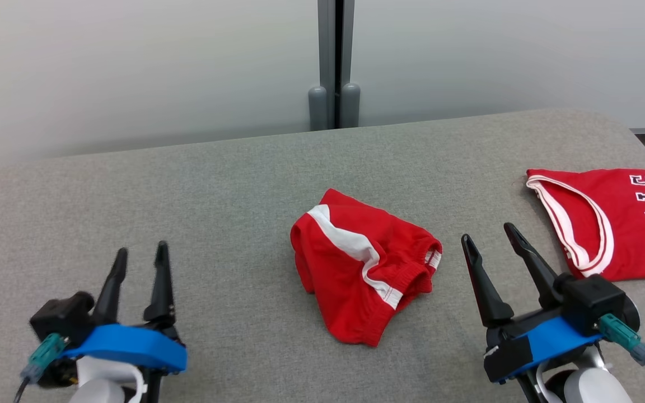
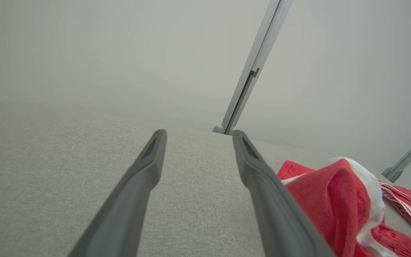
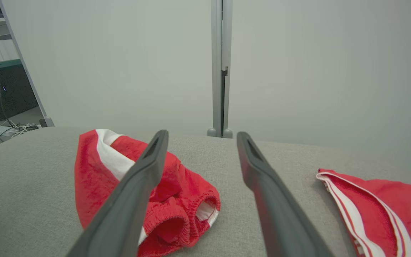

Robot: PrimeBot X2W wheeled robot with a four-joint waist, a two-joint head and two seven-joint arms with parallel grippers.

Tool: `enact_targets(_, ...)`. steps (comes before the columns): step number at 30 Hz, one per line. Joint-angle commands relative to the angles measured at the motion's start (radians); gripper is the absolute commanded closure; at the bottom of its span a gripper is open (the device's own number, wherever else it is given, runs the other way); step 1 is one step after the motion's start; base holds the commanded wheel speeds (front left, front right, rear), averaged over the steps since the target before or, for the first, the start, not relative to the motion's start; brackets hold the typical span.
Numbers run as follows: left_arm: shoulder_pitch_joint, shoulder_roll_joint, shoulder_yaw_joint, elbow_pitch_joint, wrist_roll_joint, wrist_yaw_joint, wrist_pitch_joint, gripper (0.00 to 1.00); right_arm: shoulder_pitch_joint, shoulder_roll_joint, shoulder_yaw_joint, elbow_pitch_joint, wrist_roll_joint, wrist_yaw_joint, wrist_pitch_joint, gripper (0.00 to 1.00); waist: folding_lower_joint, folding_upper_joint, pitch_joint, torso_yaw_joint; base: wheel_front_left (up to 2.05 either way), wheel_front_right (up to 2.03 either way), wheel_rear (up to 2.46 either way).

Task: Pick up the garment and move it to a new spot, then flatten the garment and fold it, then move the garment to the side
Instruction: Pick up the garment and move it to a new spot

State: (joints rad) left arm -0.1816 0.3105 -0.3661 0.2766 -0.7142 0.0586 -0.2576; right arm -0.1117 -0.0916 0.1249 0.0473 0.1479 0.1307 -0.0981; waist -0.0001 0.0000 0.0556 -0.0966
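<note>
The garment [image 1: 363, 268] is a pair of red shorts with a white side stripe, lying crumpled in the middle of the grey surface. My left gripper [image 1: 142, 254] stands open at the lower left, well apart from the shorts, with nothing between its fingers. My right gripper [image 1: 489, 235] is open at the lower right, just right of the shorts and not touching them. In the left wrist view the garment [image 2: 337, 200] bunches up to the right of the open left gripper [image 2: 198, 134]. In the right wrist view the garment [image 3: 98, 171] lies left of and behind the open right gripper [image 3: 201, 134].
A red jersey [image 1: 613, 218] with white trim and lettering lies flat at the right edge of the grey padded surface [image 1: 188, 196]. A pale wall with a grey post [image 1: 333, 61] rises behind it. The jersey [image 3: 376, 207] also lies right of my right fingers.
</note>
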Motion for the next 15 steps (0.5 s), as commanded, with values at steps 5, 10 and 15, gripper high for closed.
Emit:
enact_targets(5, 0.105, 0.023, 0.093, -0.077, 0.066, 0.056, -0.007, 0.00, 0.045, 0.003, -0.021, 0.028, 0.008, 0.000, 0.014, 0.00, 0.0001, 0.0000, -0.017, 0.015, 0.00, 0.00, 0.00)
enact_targets(10, 0.173, 0.046, 0.109, -0.117, 0.111, 0.087, -0.007, 0.00, 0.072, 0.012, -0.047, 0.056, 0.005, 0.000, 0.022, 0.00, 0.0001, 0.0000, -0.030, 0.018, 0.00, 0.00, 0.00)
enact_targets(15, 0.193, 0.057, 0.089, -0.137, 0.120, 0.093, 0.026, 0.00, 0.089, 0.020, -0.068, 0.070, -0.003, 0.000, 0.031, 0.00, 0.0001, 0.0000, -0.031, 0.020, 0.00, 0.00, 0.00)
